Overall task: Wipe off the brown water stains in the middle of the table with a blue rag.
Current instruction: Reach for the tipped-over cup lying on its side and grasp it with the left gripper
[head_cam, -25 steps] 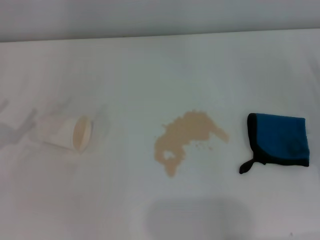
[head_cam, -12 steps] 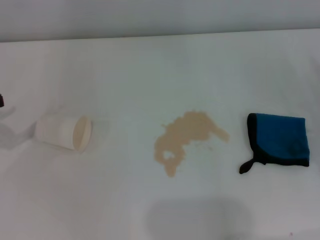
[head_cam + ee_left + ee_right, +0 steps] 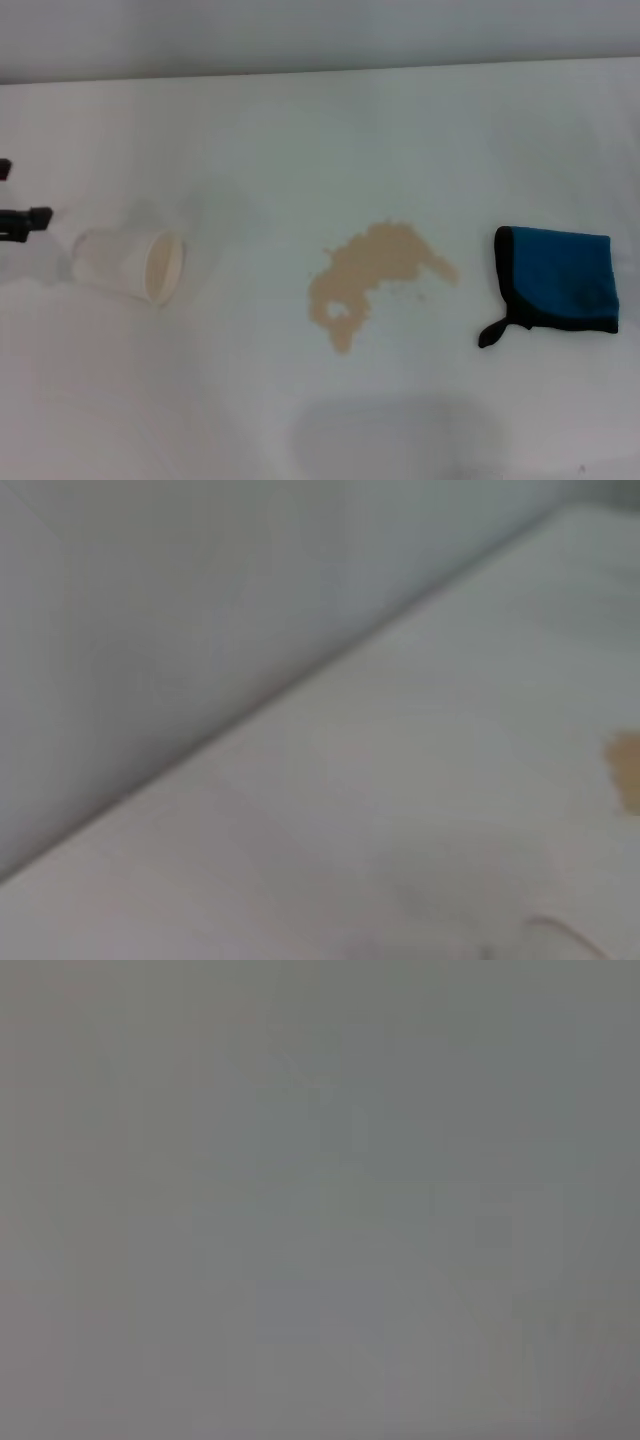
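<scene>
The brown water stains (image 3: 372,276) form a tan blotch in the middle of the white table (image 3: 300,130); a sliver of the stains (image 3: 626,768) also shows in the left wrist view. To the right of the blotch the blue rag (image 3: 558,278) lies flat, its black loop tab toward the stain, and nothing touches it. My left gripper (image 3: 16,194) reaches in at the far left edge, just left of the cup, with two dark fingertips (image 3: 32,217) apart and nothing between them. My right gripper is out of view; its wrist view shows only plain grey.
A white paper cup (image 3: 128,264) lies on its side left of the stain, mouth facing the blotch. The table's far edge meets a grey wall (image 3: 320,30) at the back.
The left gripper's fingertips have come into view at the left edge, moving toward the cup. Cup, stain and rag have not moved.
</scene>
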`<control>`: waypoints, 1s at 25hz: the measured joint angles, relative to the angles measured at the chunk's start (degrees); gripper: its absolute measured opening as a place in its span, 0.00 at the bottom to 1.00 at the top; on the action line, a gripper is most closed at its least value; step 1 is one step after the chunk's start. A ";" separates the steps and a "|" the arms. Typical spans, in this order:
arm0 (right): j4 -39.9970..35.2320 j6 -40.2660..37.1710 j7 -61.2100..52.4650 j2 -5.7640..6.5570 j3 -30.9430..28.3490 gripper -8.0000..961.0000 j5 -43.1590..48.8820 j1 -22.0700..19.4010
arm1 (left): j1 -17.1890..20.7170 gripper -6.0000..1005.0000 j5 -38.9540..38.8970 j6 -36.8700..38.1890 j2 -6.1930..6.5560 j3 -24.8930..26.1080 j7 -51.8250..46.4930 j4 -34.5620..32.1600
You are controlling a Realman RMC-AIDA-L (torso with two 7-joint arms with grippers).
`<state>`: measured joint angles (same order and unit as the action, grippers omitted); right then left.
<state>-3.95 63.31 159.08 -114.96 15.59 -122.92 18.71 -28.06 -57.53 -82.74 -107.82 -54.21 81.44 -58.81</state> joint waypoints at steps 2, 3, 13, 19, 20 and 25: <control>-0.01 -0.33 0.10 0.00 -1.02 0.81 -0.02 0.39 | -1.68 0.87 2.57 -1.39 -0.08 0.01 -0.19 -0.14; -0.04 -0.47 0.15 0.00 -1.49 0.81 -0.03 0.56 | -2.16 0.87 3.79 -1.94 -0.28 0.02 0.10 -0.73; -2.05 -3.35 0.18 -0.20 -2.86 0.81 -0.04 2.41 | -5.90 0.87 13.13 -7.56 -0.07 -0.31 5.93 -7.41; -1.99 -4.90 -0.20 -0.32 -3.45 0.81 -0.27 2.84 | -8.51 0.87 19.58 -8.48 -1.33 -0.39 10.56 -6.91; -1.80 -4.87 -0.24 -0.35 -3.84 0.81 -0.46 2.90 | -8.88 0.87 20.19 -8.69 -1.80 -0.48 11.60 -6.91; -0.61 -3.79 -0.39 -0.52 -5.37 0.81 -0.90 3.33 | -10.25 0.87 20.96 -9.71 -3.42 -3.75 15.21 -7.02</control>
<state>-4.57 59.52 158.70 -115.48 10.22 -123.82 22.04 -38.31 -36.57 -92.45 -111.24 -57.96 96.65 -65.83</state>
